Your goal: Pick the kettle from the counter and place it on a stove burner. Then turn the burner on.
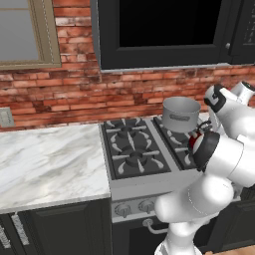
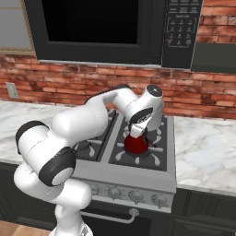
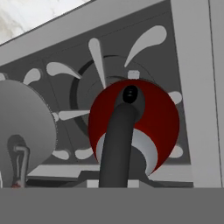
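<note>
Red kettle (image 2: pixel 137 145) (black handle), upright on stove burner (image 2: pixel 154 156)

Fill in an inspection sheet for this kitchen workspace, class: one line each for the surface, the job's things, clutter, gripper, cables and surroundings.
Surface: white marble counter on both sides of a grey steel cooktop.
Job's things: red kettle over the front right stove burner; whether it rests on the grate cannot be told.
Clutter: grey steel pot on the back right burner.
Gripper: gripper shut on the kettle's black loop handle.
Cables: nothing seen.
Surroundings: red brick wall, black microwave above, window, wall socket, burner knobs, dark cabinets.
</note>
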Available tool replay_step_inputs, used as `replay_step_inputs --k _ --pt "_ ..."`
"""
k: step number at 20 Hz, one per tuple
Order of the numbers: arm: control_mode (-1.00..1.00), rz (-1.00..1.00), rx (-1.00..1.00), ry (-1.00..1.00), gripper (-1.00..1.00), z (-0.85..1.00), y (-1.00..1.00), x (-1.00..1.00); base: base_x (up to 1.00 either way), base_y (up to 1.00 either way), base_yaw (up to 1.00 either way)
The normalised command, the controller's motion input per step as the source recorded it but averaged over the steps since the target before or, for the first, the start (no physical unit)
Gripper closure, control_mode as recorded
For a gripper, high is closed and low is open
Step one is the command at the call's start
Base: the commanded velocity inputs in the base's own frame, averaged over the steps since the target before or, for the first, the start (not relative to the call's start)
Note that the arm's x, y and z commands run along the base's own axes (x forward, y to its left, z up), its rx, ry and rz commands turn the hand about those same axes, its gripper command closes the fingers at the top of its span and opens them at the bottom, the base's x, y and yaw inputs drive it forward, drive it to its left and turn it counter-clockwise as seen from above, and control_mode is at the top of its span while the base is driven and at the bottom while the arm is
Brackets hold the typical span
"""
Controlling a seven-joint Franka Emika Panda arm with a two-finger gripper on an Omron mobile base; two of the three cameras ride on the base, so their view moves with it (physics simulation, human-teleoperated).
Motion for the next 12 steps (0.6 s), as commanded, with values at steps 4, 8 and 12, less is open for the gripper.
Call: replay_step_inputs --k 4,8,12 --pt "-1.0 0.0 0.0 0.0 1.0 -0.02 0.0 0.0 0.0 0.0 0.0" --pt "-1.0 0.0 0.0 0.0 1.0 0.0 0.0 0.08 0.0 0.0 0.0" --pt "-1.0 0.0 0.0 0.0 1.0 0.0 0.0 0.23 0.0 0.0 0.0"
